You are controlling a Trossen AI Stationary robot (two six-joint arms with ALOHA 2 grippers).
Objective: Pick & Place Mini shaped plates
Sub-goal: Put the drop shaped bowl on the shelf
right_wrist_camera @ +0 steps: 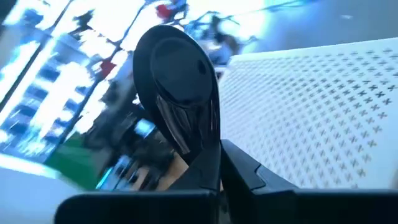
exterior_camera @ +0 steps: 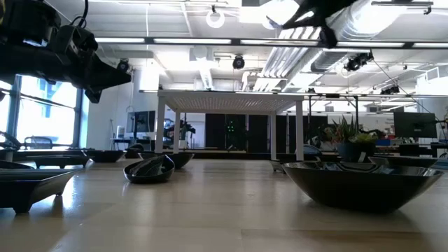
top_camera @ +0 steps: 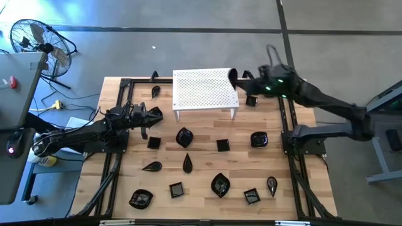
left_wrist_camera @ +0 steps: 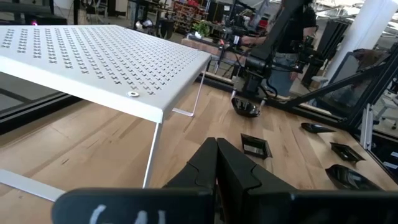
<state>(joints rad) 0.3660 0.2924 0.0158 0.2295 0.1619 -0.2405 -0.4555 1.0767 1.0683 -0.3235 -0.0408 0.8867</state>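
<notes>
Nearest to the front edge of the desk (top_camera: 207,160), the mini shaped plates (top_camera: 220,184) are lying scattered, well apart from each other, square, leaf and teardrop forms. They are looking glossy and hard, so I judge them light, stiff, slippery and probably easy to chip; the thin raised rim is the best place for pinching.

Farther back, the left end effector (top_camera: 152,117) is hovering closed and empty beside the white perforated stand (top_camera: 205,90).

At the far right corner of the stand, the right end effector (top_camera: 242,78) is gripping a rounded black plate (right_wrist_camera: 177,68) by its edge, fingers closed on it, the plate standing nearly upright in the air above the stand. Such an edge grip can slip, I think.
</notes>
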